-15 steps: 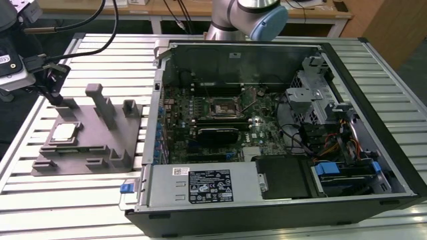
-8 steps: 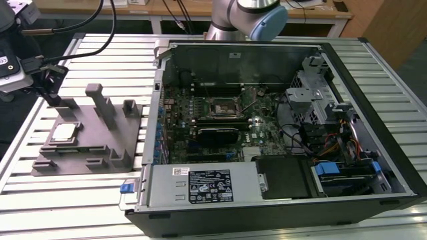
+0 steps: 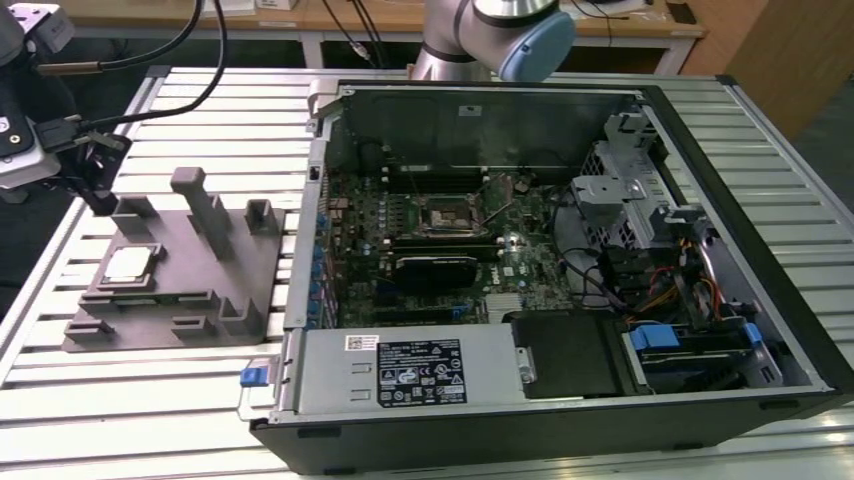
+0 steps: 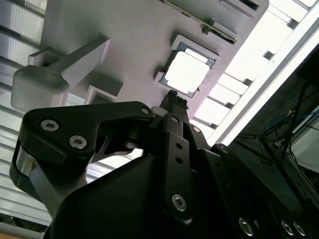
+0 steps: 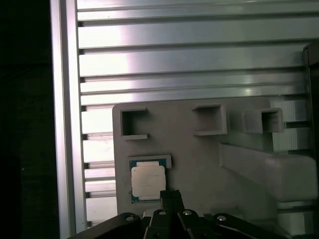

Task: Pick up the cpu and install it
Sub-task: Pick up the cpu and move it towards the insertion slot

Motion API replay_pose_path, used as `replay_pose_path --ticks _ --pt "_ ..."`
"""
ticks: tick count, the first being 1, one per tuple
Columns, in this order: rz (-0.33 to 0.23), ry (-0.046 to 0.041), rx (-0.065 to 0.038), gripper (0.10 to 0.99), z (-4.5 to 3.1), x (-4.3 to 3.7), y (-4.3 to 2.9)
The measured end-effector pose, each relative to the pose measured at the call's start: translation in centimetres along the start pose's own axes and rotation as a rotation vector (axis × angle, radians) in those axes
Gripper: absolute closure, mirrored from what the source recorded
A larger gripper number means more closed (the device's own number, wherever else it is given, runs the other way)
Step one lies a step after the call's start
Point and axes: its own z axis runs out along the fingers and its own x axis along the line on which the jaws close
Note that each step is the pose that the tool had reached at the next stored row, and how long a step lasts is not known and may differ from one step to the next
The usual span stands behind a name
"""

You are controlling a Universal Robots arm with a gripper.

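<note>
I've got my black gripper (image 5: 171,195) closed on nothing, hovering near the small silvery square cpu (image 5: 148,181), which sits in a pocket at the grey moulded plastic fixture's (image 5: 199,164) edge

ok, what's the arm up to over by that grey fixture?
The gripper, fingers closed together, hangs over the grey fixture with its tips close beside the cpu. The cpu lies flat in its recess on the fixture, not yet picked up. The open computer case sits toward the exterior view's right of the fixture, with its motherboard socket exposed.
</note>
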Motion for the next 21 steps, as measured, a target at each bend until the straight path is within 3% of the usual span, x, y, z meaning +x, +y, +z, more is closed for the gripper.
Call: replay_pose_path --ticks 10,21 --pt "0.000 -0.0001 0.000 0.980 0.51 0.71 -0.08" --pt "0.000 0.0002 0.000 0.980 1.52 0.98 -0.27"
